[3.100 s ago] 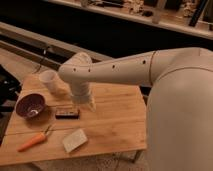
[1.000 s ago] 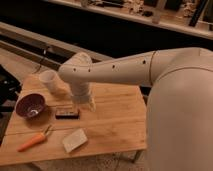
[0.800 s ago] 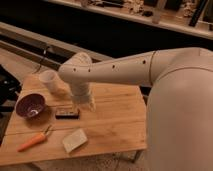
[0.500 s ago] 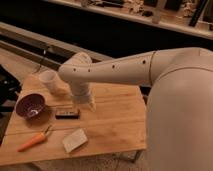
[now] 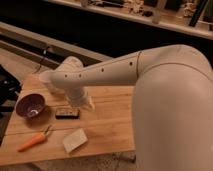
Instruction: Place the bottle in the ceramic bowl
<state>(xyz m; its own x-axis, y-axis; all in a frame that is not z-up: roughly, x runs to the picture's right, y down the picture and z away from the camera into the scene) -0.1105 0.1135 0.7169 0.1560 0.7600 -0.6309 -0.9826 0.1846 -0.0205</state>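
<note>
The whitish stubby bottle [image 5: 45,78] stands upright near the table's back left, partly hidden behind my arm. The dark maroon ceramic bowl [image 5: 30,105] sits at the left of the table, in front of the bottle, and nothing shows in it. My gripper [image 5: 83,103] hangs at the end of the pale arm over the middle of the table. It is to the right of the bowl and bottle and just above a black flat object, and it holds neither of them.
A black flat rectangular object [image 5: 66,113] lies below the gripper. An orange carrot [image 5: 32,142] lies at the front left, and a pale wedge-shaped block [image 5: 74,140] lies near the front edge of the wooden table [image 5: 112,125]. My large arm covers the right side.
</note>
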